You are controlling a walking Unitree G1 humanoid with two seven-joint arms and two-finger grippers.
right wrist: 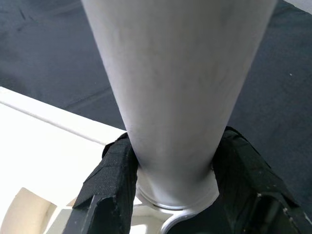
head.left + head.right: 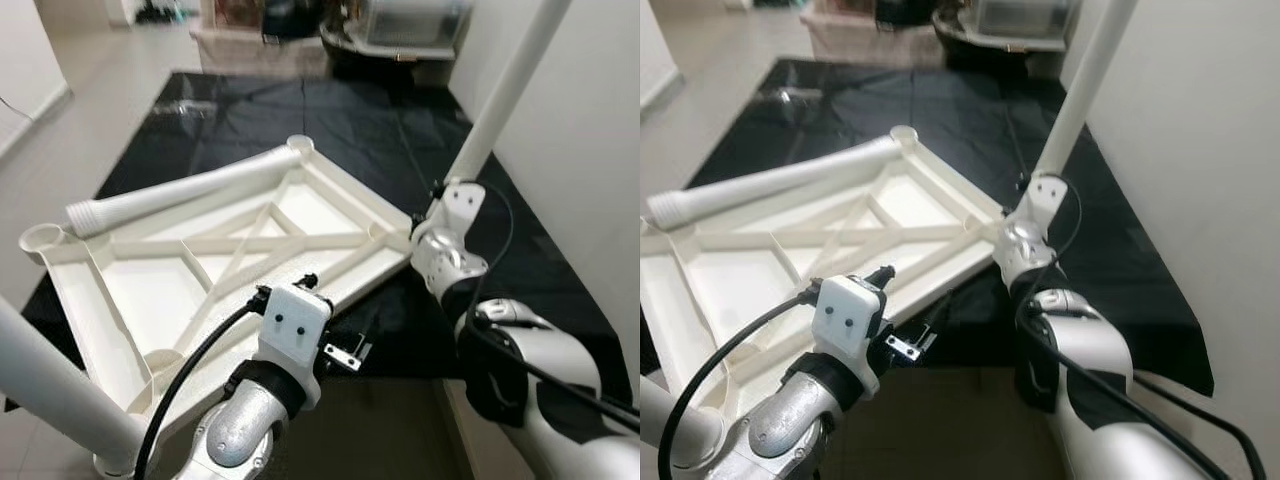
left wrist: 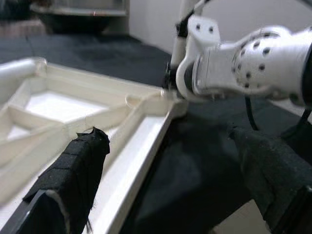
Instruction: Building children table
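The white ribbed table top (image 2: 150,290) lies upside down on a black mat. One white leg (image 2: 510,90) stands upright in the top's right corner socket. My right gripper (image 1: 170,163) is shut on the base of this leg (image 1: 180,73), one black finger (image 1: 109,185) on each side. A second leg (image 2: 180,190) lies loose across the far side of the top. A third leg (image 2: 50,385) rises from the near left corner. My left gripper (image 3: 165,134) is open at the top's near edge (image 3: 146,146), one finger (image 3: 78,170) over the ribs.
The black mat (image 2: 330,120) covers a table under the top. A white wall (image 2: 580,150) runs close along the right. Boxes and clutter (image 2: 400,25) stand at the far end. Pale floor (image 2: 90,90) stretches to the left.
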